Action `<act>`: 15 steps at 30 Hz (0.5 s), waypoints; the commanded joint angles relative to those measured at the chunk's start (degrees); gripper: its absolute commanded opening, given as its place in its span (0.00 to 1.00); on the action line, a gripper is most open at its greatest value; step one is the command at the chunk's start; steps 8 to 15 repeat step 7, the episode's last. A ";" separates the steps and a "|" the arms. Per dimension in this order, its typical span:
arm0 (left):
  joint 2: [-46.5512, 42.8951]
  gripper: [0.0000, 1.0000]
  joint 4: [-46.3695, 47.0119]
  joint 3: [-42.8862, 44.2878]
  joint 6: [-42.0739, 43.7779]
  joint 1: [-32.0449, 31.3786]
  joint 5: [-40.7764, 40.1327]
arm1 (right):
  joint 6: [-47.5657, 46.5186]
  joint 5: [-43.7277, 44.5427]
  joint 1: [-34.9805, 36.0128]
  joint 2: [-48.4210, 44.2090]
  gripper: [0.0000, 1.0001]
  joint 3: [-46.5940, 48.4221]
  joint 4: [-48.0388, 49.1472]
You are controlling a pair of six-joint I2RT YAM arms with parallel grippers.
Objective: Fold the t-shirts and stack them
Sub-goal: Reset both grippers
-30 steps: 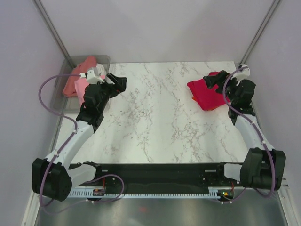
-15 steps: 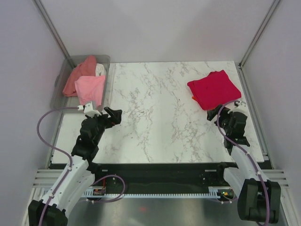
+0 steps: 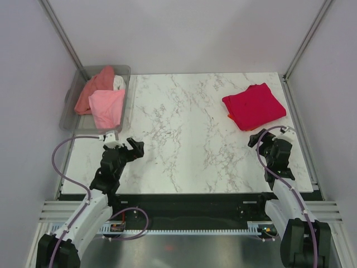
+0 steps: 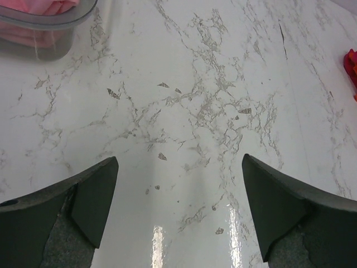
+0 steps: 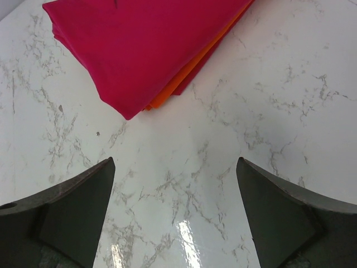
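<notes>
A folded crimson t-shirt (image 3: 255, 105) lies at the table's far right, with an orange t-shirt (image 3: 231, 116) peeking out under it. The right wrist view shows the crimson shirt (image 5: 150, 50) on top and the orange edge (image 5: 184, 78) below. A light pink t-shirt (image 3: 107, 107), a salmon one (image 3: 92, 89) and a white one (image 3: 119, 82) sit in the grey bin (image 3: 68, 103). My left gripper (image 3: 134, 147) is open and empty near the table's front left. My right gripper (image 3: 257, 138) is open and empty, just in front of the stack.
The marble table (image 3: 189, 128) lies between the bin and the stack. Metal frame posts (image 3: 61, 33) rise at the back corners. The bin's corner (image 4: 50, 25) shows at the top left of the left wrist view.
Both arms have drawn back toward the near edge. The left gripper left the bin and the right gripper left the folded stack, which now lies uncovered.
</notes>
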 commanded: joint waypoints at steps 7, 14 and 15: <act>0.52 1.00 3.23 1.90 2.31 -0.05 0.99 | 0.00 1.05 -0.05 -2.12 0.98 -0.03 1.44; 0.52 1.00 3.23 1.90 2.31 -0.05 0.99 | 0.00 1.05 -0.05 -2.12 0.98 -0.03 1.44; 0.52 1.00 3.23 1.90 2.31 -0.05 0.99 | 0.00 1.05 -0.05 -2.12 0.98 -0.03 1.44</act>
